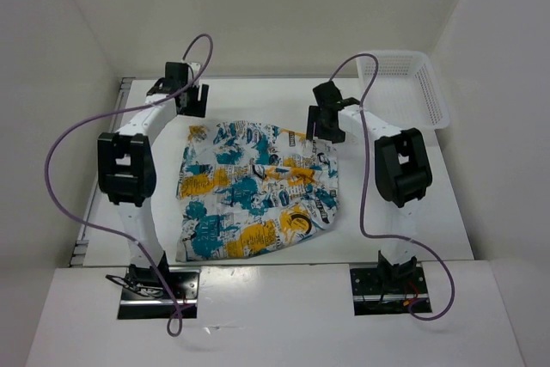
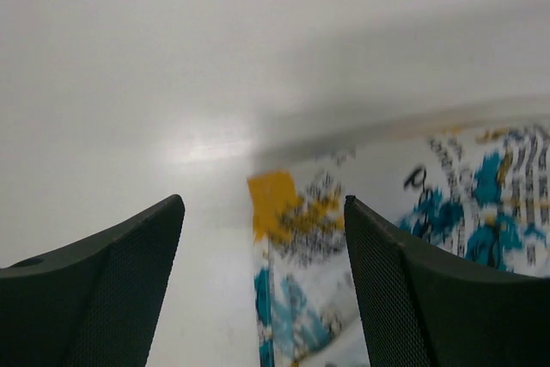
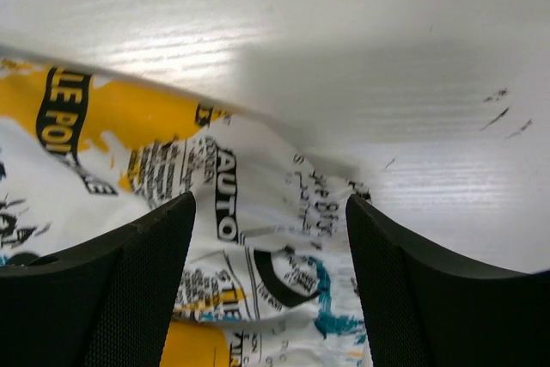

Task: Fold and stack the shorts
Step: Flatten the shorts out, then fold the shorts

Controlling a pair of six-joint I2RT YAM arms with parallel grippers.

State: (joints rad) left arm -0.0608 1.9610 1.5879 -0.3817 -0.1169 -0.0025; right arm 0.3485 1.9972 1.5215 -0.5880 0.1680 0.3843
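My left fingers (image 2: pixel 112 290) stand wide apart with nothing between them. Through the gap I see the far left corner of the shorts (image 1: pixel 253 191), a yellow patch of print, lying below on the white tabletop (image 1: pixel 430 229). The wrist view is blurred, so I cannot tell whether the tips touch the cloth or hang just above it.

My right fingers (image 3: pixel 430 298) are spread just as wide and also hold nothing. Under them is the far right edge of the shorts, bunched into a small ridge where the cloth meets the bare surface.

From the top camera, both arms reach to the far side of the garment, one at each far corner. The shorts lie in the middle of the tabletop between the arms, as a rough rectangle with rumpled edges. A crease runs across them from left to right, and the far half looks to me like a layer laid over the near one. I take that as one fold in place, though I cannot be sure.

The near left corner flares out untidily, so I judge that another fold and some squaring up are left. I see no stack yet. The basket (image 1: pixel 434 96) stands at the far right, well apart from the cloth.
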